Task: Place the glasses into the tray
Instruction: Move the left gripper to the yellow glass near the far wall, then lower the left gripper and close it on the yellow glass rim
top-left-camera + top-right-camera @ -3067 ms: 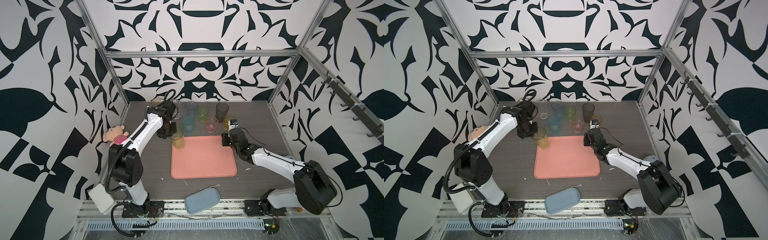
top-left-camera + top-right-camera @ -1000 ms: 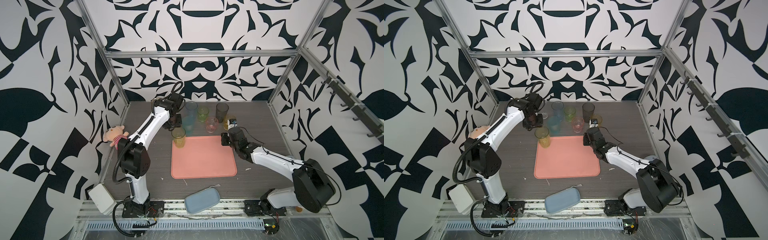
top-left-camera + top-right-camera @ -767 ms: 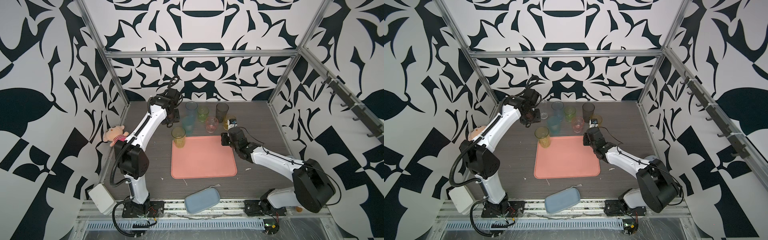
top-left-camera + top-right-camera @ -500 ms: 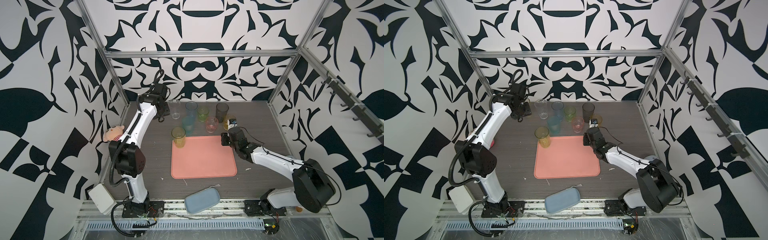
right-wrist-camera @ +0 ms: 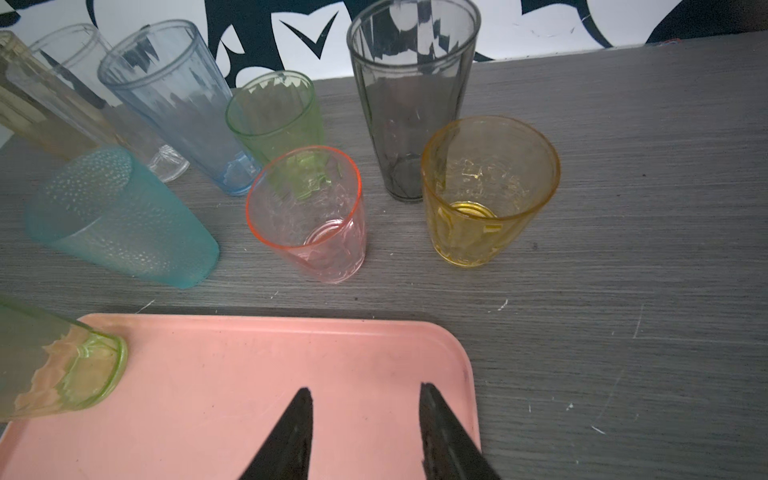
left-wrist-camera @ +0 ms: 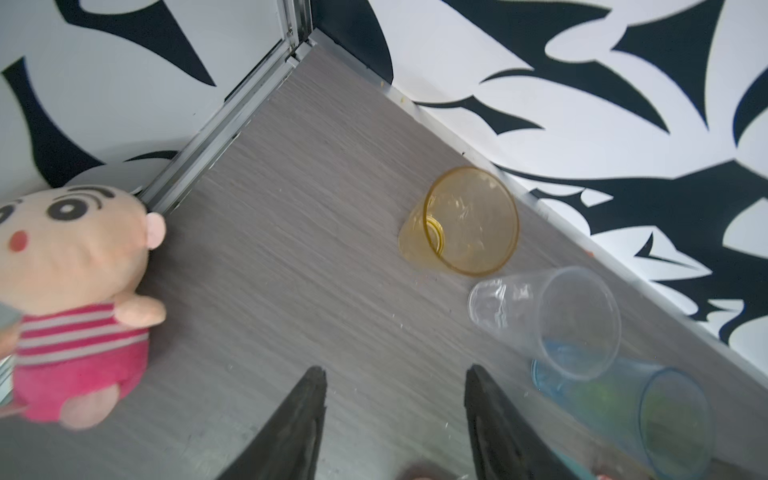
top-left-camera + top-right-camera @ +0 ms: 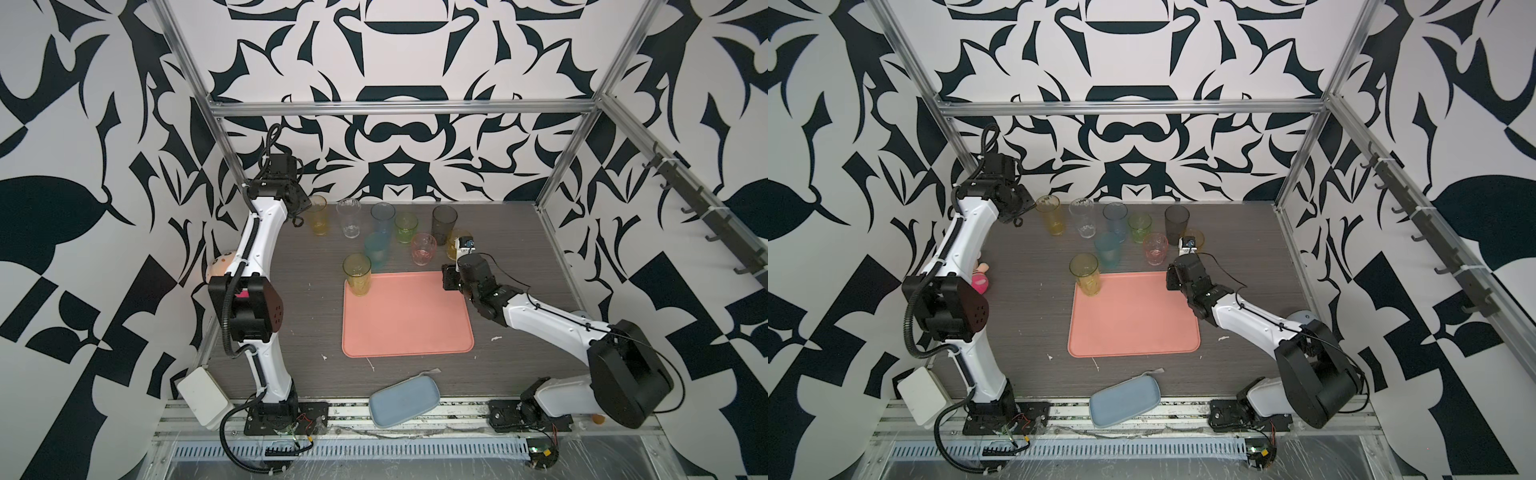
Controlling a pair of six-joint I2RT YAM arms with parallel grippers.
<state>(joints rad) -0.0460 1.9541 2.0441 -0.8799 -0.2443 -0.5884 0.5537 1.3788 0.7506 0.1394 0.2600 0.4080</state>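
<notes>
Glasses [image 7: 423,248] upright, left end effector [image 6: 394,369] outstretched rearward

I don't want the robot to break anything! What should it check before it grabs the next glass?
1. Left jaws open and empty: ok.
2. Right jaws open and empty: ok.
3. Tall amber glass near the left jaws stands upright: ok.
4. Tray has room: ok, only the yellow glass stands in it, at a corner.
5. Teal glass is right way up: cannot tell.
</notes>
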